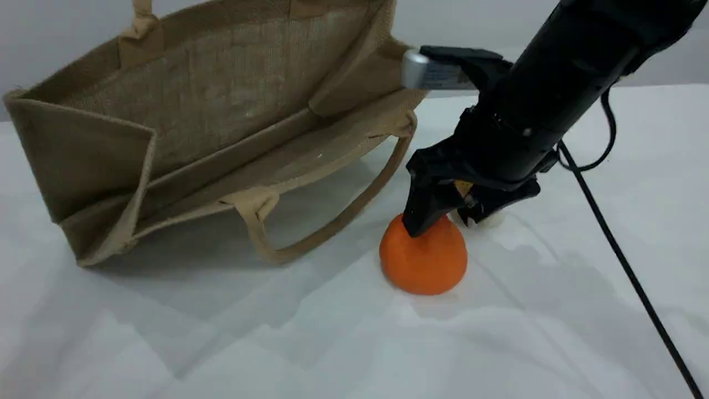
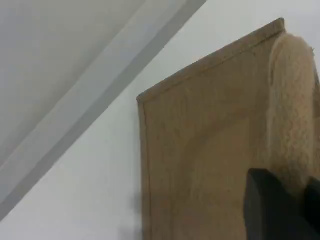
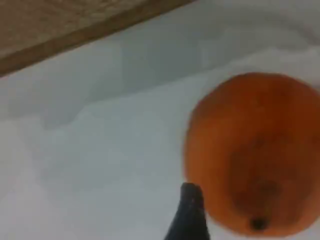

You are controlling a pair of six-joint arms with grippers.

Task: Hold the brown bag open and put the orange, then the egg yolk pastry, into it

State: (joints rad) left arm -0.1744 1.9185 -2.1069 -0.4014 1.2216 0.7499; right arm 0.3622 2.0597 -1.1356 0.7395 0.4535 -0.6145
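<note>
White cloth covers the table (image 1: pixel 554 332), with a pale wall behind. Spread wide, the right claw (image 1: pixel 440 219) is low over the orange (image 1: pixel 424 260), one fingertip (image 3: pixel 189 215) at the fruit's side. A sliver of the egg yolk pastry (image 1: pixel 492 220) peeks out just behind this claw. Beside it stands the brown bag (image 1: pixel 210 111), mouth tilted open. The left claw (image 2: pixel 280 210) is clamped shut on the bag's handle (image 2: pixel 292 110).

One bag (image 1: pixel 221 111), one orange (image 1: pixel 424 263), one pastry (image 1: pixel 490 220).
</note>
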